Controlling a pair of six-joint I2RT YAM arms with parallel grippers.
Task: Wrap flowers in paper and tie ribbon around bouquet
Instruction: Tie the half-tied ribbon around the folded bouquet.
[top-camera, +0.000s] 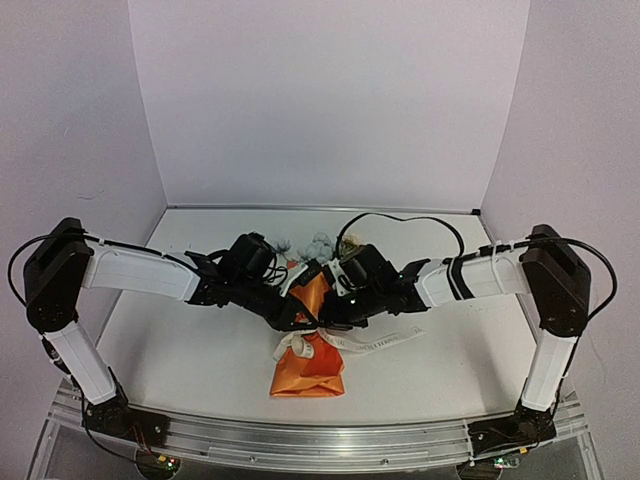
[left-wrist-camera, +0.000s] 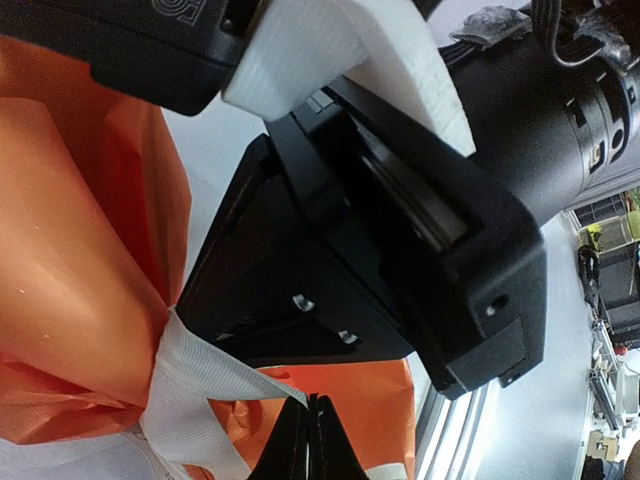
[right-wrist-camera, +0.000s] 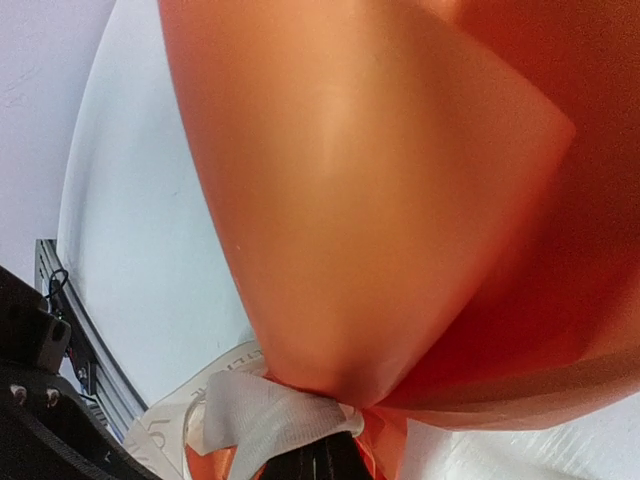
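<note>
- Top view: both arms meet over the middle of the bench. The bouquet lies beneath them, orange wrap towards the near edge, and the flowers poke out at the far end. A loose tail of the ribbon trails right across the bench.
- Left wrist view: the left jaws are pressed together, pinching a ribbon strand that runs from the cinched paper. The right arm sits just above.
- Right wrist view: the right jaws are closed on the ribbon where it binds the paper.
</note>
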